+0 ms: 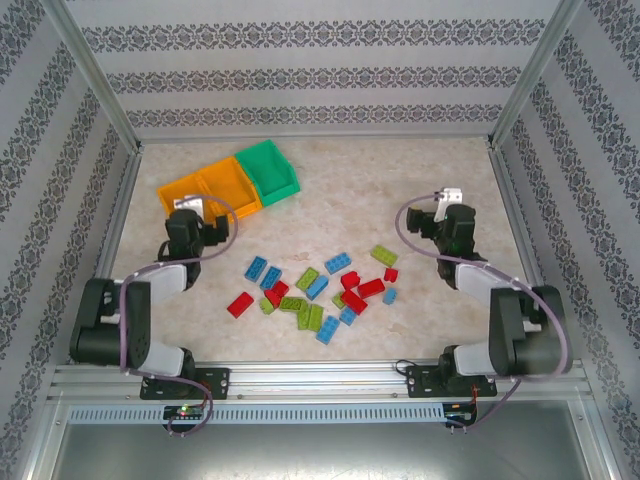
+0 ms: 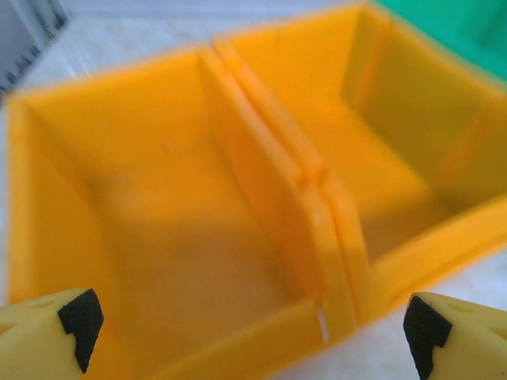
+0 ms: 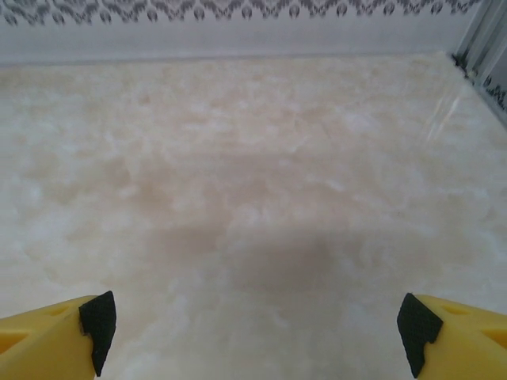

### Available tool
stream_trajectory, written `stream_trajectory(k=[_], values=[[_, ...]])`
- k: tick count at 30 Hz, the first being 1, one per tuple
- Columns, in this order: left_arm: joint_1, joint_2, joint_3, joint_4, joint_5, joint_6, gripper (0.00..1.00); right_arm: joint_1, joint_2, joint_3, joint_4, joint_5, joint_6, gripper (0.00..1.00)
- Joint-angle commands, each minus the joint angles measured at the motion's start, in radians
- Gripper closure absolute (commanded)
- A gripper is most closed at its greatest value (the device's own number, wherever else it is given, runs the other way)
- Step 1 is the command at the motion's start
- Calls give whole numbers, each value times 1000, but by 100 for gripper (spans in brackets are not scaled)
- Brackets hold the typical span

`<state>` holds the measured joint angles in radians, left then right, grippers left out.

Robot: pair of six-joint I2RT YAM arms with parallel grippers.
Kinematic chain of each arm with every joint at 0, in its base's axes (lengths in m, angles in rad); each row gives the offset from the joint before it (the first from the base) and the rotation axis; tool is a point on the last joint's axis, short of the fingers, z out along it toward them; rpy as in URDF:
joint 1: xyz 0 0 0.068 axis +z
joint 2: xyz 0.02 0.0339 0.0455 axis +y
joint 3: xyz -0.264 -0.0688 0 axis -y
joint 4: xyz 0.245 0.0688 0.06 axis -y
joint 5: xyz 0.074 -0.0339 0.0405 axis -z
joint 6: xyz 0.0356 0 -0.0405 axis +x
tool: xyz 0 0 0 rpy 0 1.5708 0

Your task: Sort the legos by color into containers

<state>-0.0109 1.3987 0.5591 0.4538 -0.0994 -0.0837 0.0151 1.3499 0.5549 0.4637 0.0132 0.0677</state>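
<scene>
Several red, blue and lime green legos (image 1: 320, 285) lie scattered on the table's near middle, between the two arms. Two orange containers (image 1: 185, 192) (image 1: 232, 185) and a green one (image 1: 268, 170) stand in a row at the back left. My left gripper (image 1: 193, 210) hovers at the near edge of the orange bins. In the left wrist view it (image 2: 253, 328) is open, looking into the left orange bin (image 2: 158, 206) and the right orange bin (image 2: 380, 134), both showing bare insides, with the green bin (image 2: 467, 32) beyond. My right gripper (image 1: 450, 200) (image 3: 255, 328) is open above bare tabletop, holding nothing.
Patterned walls (image 1: 320, 70) and metal corner posts (image 1: 95, 75) enclose the marble table (image 3: 253, 142). An aluminium rail (image 1: 320, 375) runs along the near edge by the arm bases. A post and side rail (image 3: 483, 39) show at the far right in the right wrist view.
</scene>
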Motion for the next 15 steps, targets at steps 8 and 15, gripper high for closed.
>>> stream_trajectory(k=[8, 15], values=[[15, -133, 337, -752, -205, -326, 0, 37, -139, 266, -720, -90, 172, 9], [158, 145, 570, -977, -5, -395, 12, 60, -187, 256, -821, -138, 289, 12]])
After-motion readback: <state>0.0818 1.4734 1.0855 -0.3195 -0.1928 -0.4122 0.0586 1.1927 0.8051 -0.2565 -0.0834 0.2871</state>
